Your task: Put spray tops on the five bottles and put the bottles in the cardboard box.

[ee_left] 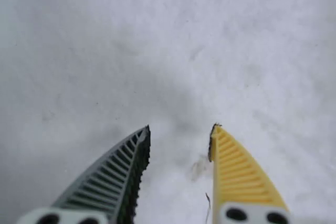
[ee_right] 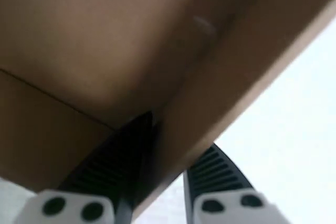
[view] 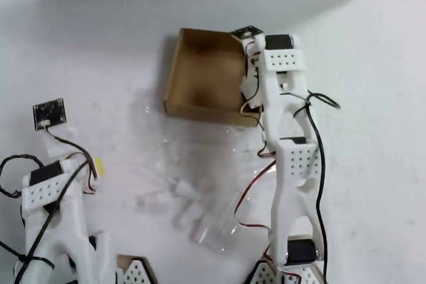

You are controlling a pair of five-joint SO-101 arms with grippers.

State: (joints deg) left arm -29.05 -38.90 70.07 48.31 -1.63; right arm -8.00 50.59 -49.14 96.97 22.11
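Wall of cardboard box (view: 200, 74) gripped by right end effector (ee_right: 178, 136).

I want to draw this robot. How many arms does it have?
2. The left arm is at the near left of the table, jaws open over bare tabletop. The right arm stretches to the box, jaws gripping its wall.
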